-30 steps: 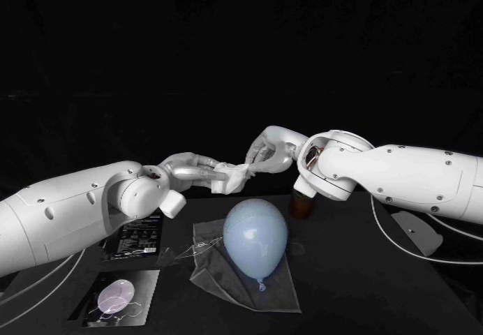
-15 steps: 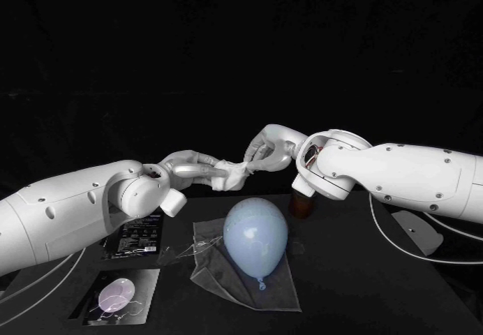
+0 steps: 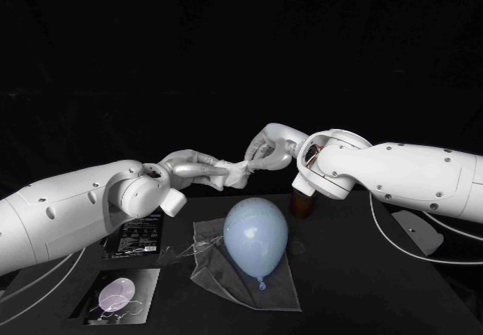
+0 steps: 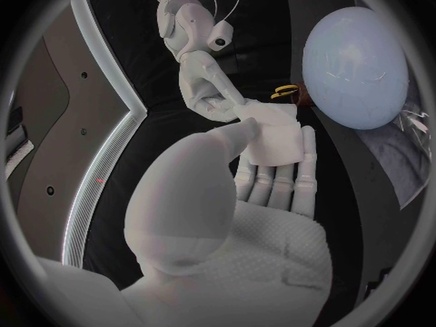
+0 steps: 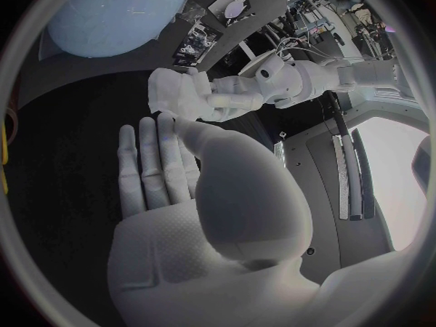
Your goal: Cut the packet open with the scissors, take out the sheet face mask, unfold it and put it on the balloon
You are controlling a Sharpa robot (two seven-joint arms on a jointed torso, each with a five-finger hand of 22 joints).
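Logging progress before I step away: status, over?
Left hand and right hand both hold the mask, folded, raised off the table. Balloon bare. Nothing seen in the way.

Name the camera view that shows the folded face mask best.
Left wrist view: the folded mask lies broad in the left hand, its corner pinched by the right hand. Head view shows a small wad; right wrist view, a lump between the hands.

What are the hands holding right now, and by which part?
The folded sheet face mask, above the balloon. The left hand holds it flat between thumb and fingers; the right hand pinches the edge facing it.
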